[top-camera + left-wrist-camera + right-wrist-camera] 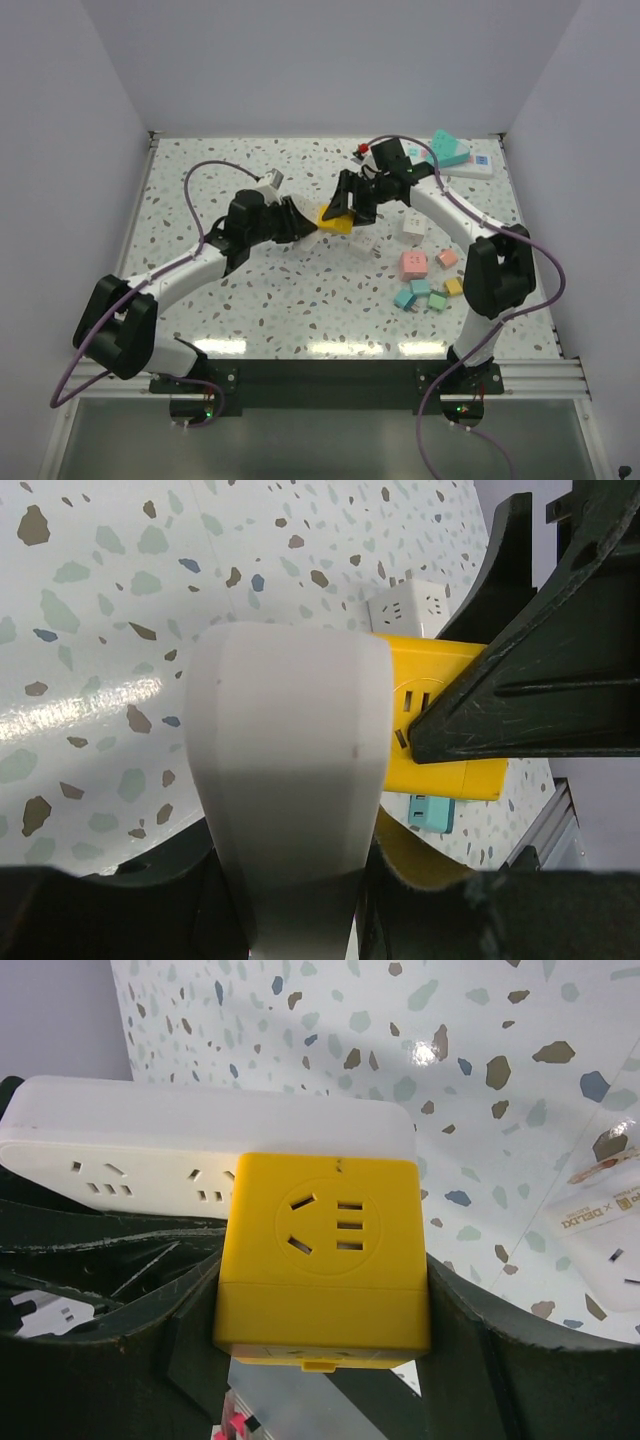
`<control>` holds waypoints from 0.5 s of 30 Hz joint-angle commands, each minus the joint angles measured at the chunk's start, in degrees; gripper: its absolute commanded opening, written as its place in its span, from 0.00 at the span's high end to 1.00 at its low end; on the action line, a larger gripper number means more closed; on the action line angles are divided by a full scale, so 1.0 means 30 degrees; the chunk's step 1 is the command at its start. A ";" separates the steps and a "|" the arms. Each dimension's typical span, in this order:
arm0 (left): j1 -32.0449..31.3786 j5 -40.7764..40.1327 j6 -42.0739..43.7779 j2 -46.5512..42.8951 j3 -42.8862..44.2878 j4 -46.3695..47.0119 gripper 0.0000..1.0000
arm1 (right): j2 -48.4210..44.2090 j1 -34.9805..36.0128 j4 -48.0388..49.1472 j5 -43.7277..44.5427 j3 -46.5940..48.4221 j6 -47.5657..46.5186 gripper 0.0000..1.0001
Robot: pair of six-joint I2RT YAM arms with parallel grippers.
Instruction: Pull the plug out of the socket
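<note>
Two arms meeting above the middle of the speckled worktop, read from left to right. The left claw is clenched around one end of the socket, a white power strip lifted clear of the worktop. In the left wrist view the strip's white body runs down between the dark fingers, a hold that appears meant to brace the strip against a pull. The plug, a yellow cube with its own outlet holes on the outer face, sits flush on the strip's face at one end, so it is judged not yet separated. The right claw meets it from the opposite side, partly open and grasping the yellow plug, one dark finger pressed to each flank. One of those fingers crosses the cube in the left wrist view. The opposed grips suggest the arms are set to draw apart along the plug's pins. Farther right lie a white cube, a pink block among smaller teal and orange ones, and a second white strip, all untouched.
</note>
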 commanded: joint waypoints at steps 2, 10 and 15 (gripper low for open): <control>0.1317 -0.8108 0.1038 0.0101 0.1246 -0.3992 1.00 | -0.2457 -0.0868 -0.4424 -0.1021 0.0205 -0.1920 1.00; 0.1375 -0.9074 0.1449 0.1037 0.2770 -0.5309 1.00 | -0.3981 -0.1337 -0.4748 -0.2311 -0.0351 -0.1776 1.00; 0.2864 -0.8784 0.2003 0.1039 0.2363 -0.5632 1.00 | -0.4040 -0.1747 -0.5772 -0.2310 0.0148 -0.2390 1.00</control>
